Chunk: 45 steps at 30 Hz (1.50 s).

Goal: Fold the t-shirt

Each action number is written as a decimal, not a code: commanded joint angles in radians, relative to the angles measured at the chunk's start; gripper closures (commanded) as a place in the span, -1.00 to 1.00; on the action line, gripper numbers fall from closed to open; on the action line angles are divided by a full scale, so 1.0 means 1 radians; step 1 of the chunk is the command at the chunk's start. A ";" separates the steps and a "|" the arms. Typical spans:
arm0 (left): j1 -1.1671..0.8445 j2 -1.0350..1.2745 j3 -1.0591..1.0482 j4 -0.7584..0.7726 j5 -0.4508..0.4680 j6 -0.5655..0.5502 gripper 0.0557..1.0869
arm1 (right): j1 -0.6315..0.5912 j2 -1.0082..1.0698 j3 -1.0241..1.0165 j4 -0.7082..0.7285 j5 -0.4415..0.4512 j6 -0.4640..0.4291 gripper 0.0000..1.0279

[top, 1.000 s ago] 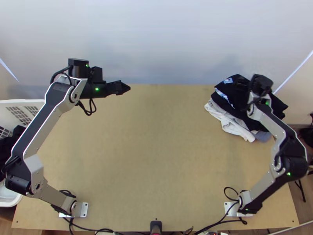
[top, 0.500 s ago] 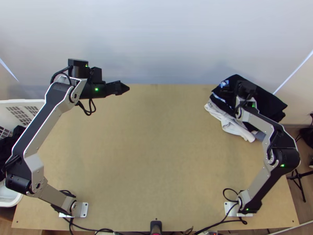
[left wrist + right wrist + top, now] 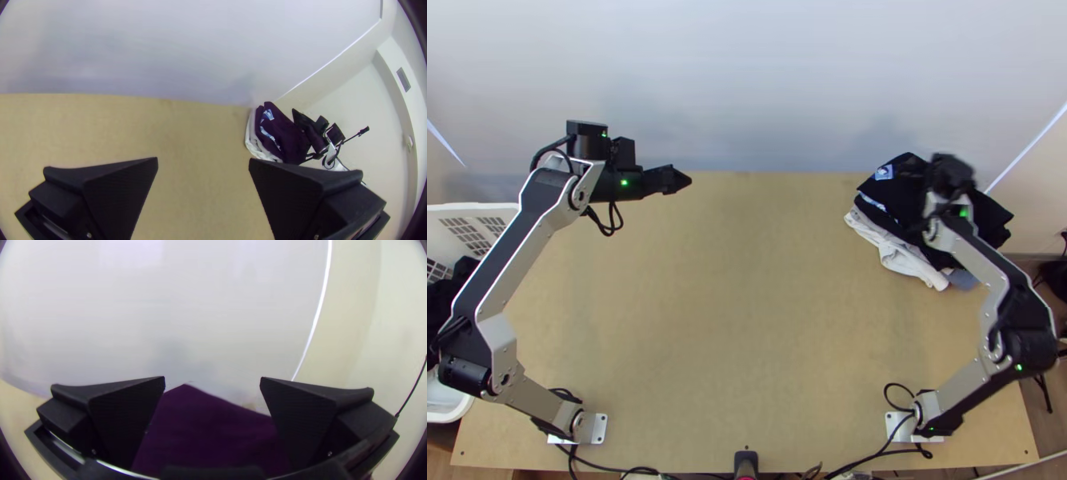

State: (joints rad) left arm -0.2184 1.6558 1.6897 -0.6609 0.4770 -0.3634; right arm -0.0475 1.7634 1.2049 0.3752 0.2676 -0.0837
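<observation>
OK, R gripper [image 3: 912, 166], jaws apart, over dk cloth [image 3: 905, 200] atop wht cloth [image 3: 901, 256].

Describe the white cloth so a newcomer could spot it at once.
At the far right corner of the light wooden table lies a stack of clothes. The white cloth sticks out from under the black cloth, towards the table's middle. Its white colour sets it apart from those dark layers and from the blue-grey cloth at its near end.
</observation>
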 commanded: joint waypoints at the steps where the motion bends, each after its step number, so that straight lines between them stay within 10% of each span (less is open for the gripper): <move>1: 0.011 -0.011 0.015 -0.002 0.000 0.001 -0.92 | -0.111 -0.110 -0.002 -0.038 0.010 -0.007 -0.93; 10: 0.096 -0.064 0.036 0.006 -0.025 0.006 -0.92 | -0.242 -0.055 -0.176 -0.035 0.002 -0.013 -0.93; 19: 0.284 -0.154 0.053 0.095 -0.290 0.037 -0.92 | -0.264 0.062 -0.131 -0.027 0.004 -0.011 -0.93; 34: 0.387 -0.646 -0.453 0.552 -0.658 0.250 -0.92 | -0.227 -0.624 0.048 -0.153 -0.016 -0.057 -0.93; 45: 0.389 -1.254 -0.960 0.808 -0.762 0.322 -0.92 | -0.192 -1.294 -0.481 0.240 -0.393 -0.010 -0.93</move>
State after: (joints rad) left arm 0.1669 0.7502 1.0214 0.0082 -0.2371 -0.0944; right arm -0.2756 0.8558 1.0222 0.4316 0.0246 -0.1165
